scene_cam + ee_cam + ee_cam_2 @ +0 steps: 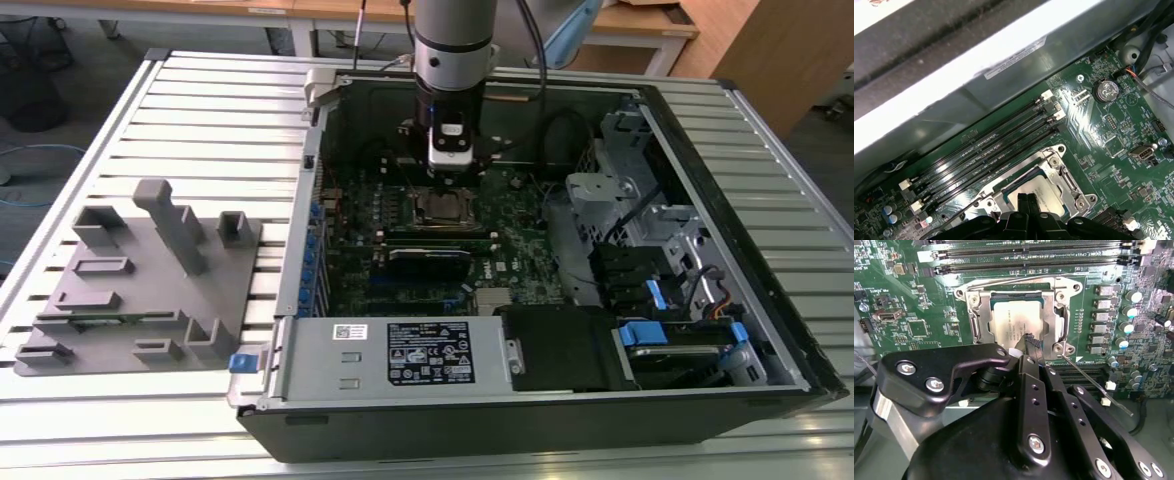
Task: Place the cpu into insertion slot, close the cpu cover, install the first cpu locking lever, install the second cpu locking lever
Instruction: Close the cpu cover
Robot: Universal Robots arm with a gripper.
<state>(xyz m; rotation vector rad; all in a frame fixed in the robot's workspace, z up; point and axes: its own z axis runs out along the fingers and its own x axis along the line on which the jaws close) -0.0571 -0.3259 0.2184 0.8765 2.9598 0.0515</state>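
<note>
The cpu (1011, 322), a square chip with a silver-grey top, lies in the insertion slot (1064, 347) on the green board. The silvery cpu cover (976, 322) frames it, and the chip shows through its window. My gripper (1030, 344) hangs straight over the socket, shut, with its tips at the cover's near edge by the chip. In the first wrist view the gripper (1027, 198) stands just above the cpu (1051, 197). One thin wire lever (1096, 385) sticks out slanting away from the socket. Another lever (1009, 281) runs along the side by the memory slots. In the exterior view the gripper (447, 183) is just over the cpu (442, 208).
Long black memory slots (1029, 255) run beside the socket. A row of capacitors (1129, 315) stands on another side. The open case's metal wall (954, 75) rises close by. A grey fixture block (134, 280) sits at the exterior view's left, and the power supply (387, 355) is at the case's near end.
</note>
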